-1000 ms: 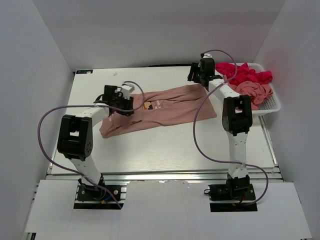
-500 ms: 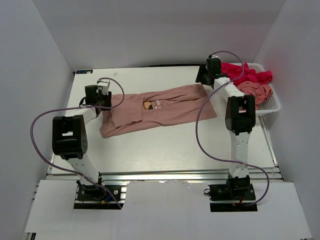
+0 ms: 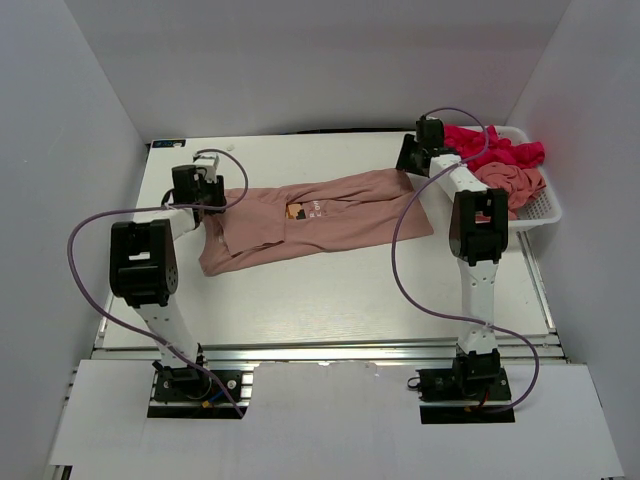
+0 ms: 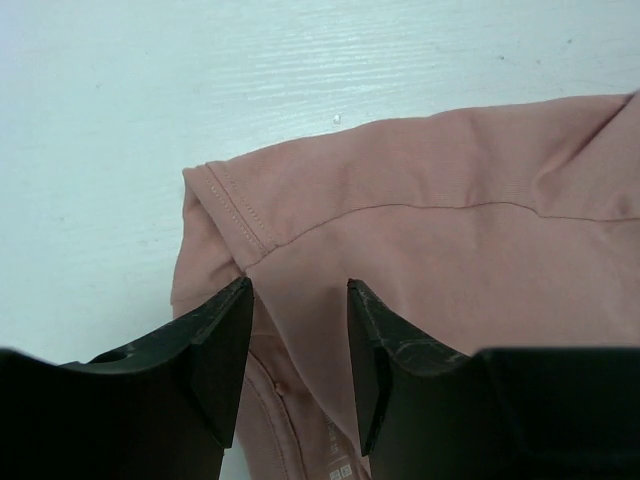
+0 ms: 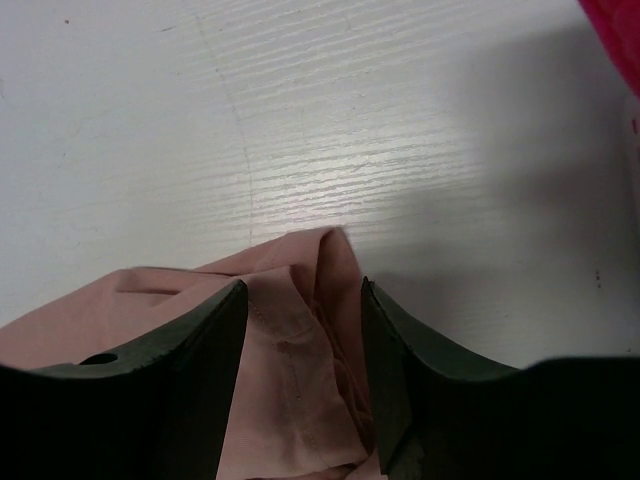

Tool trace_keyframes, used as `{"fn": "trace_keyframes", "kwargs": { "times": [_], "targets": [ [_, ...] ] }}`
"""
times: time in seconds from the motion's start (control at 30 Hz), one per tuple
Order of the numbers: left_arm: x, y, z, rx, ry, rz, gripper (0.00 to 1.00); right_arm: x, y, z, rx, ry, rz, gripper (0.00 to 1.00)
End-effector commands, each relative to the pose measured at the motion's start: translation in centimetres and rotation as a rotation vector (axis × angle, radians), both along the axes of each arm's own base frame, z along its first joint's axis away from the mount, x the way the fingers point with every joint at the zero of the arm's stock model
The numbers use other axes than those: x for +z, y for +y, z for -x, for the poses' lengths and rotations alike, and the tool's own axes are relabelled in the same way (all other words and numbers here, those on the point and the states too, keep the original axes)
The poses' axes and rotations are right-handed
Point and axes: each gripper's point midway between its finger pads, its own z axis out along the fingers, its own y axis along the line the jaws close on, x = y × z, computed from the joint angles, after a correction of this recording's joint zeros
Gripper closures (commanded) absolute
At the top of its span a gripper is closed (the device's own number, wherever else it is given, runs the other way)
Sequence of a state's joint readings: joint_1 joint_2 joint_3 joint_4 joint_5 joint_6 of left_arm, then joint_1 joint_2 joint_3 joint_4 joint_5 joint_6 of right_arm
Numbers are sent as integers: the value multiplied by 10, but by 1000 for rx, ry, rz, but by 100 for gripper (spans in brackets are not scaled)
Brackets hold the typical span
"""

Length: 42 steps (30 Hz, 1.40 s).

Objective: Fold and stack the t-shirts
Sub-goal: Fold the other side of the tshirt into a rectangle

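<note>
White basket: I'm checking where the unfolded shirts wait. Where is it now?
In the top view the white basket sits at the table's far right edge, just right of the right claw, holding crumpled shirts.

A white mesh basket (image 3: 548, 207) sits at the two o'clock corner of the white wood-grain table (image 3: 330, 290); an aluminium rail (image 3: 330, 352) runs along six o'clock.

- Pink shirt (image 4: 430, 230): cut off right of the left claw (image 4: 297, 305), and partly hidden under it.
- Its corner is partly hidden beneath the right claw (image 5: 303, 300).
- Red shirt (image 5: 620, 30): a cut-off sliver, far right of that claw.
- Print (image 3: 305, 210): too small to read.
</note>
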State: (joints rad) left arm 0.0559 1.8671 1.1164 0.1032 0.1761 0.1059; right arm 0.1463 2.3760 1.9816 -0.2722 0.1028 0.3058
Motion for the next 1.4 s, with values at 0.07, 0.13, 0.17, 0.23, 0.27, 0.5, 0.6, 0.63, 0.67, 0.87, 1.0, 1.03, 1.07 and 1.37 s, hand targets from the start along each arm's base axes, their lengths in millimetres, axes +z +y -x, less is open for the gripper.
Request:
{"fn": "trace_keyframes", "kwargs": {
  "times": [0.07, 0.13, 0.17, 0.23, 0.27, 0.5, 0.6, 0.63, 0.67, 0.87, 1.0, 1.03, 1.07, 1.37],
  "targets": [
    [6, -6, -15, 0, -29, 44, 48, 20, 9, -9, 36, -52, -33, 53],
    [0, -6, -16, 7, -14, 52, 48, 17, 10, -7, 39, -45, -36, 65],
    [0, -6, -17, 4, -14, 53, 48, 18, 10, -8, 41, -50, -37, 83],
    [-2, -8, -16, -4, -9, 61, 48, 19, 10, -7, 42, -56, -34, 100],
    [-2, -10, -15, -8, -8, 62, 48, 23, 9, -8, 41, -69, -31, 100],
    [5, -12, -11, -20, -6, 73, 49, 32, 0, -18, 15, -110, 11, 100],
    [5, -12, -10, -23, -4, 65, 49, 31, -4, -15, 2, -124, 28, 100],
    [5, -12, -9, -23, -4, 64, 49, 37, -7, -19, -8, -164, 35, 100],
    [6, -12, -9, -26, -7, 61, 49, 36, -11, -19, -22, -172, 44, 100],
    [3, -13, -8, -35, 8, 65, 49, 39, -30, -35, -45, -174, 76, 100],
    [4, -12, -6, -33, 4, 58, 50, 62, -25, -28, -39, -209, 42, 70],
    [4, -12, -6, -35, 3, 59, 50, 49, -26, -19, -44, -183, 37, 53],
    [4, -12, -6, -34, 5, 60, 50, 63, -26, -18, -46, -217, 28, 50],
    [7, -15, -8, -37, -1, 77, 50, 30, -7, -4, 19, -108, -44, 56]
  ]
}}
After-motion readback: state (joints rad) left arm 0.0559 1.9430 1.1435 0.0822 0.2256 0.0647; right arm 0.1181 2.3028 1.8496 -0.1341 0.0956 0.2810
